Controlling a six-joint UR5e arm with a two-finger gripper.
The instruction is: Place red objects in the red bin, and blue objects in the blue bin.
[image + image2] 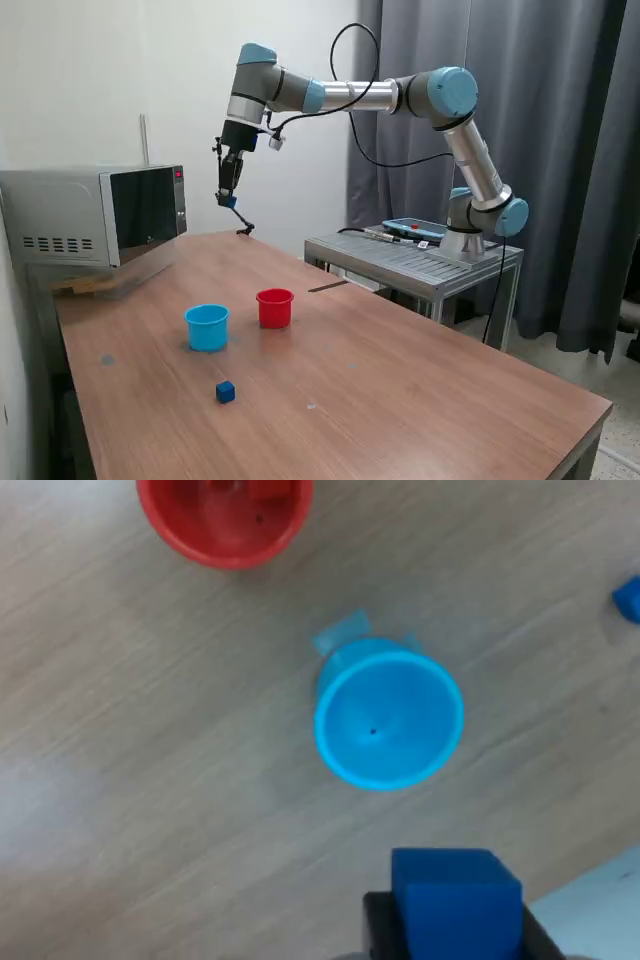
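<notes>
My gripper hangs high above the back of the wooden table, shut on a dark blue cube. In the wrist view that cube sits between the dark fingers. The light blue cup stands well below it and looks empty from above in the wrist view. The red cup stands beside it, towards the exterior view's right; its inside shows red shapes I cannot make out. A second dark blue cube lies on the table in front of the blue cup and shows at the wrist view's edge. No red cube shows on the table.
A microwave stands at the table's back corner on the exterior view's left. The arm's base sits on a metal stand beyond the table on the exterior view's right, with a flat device on it. Dark curtains hang behind.
</notes>
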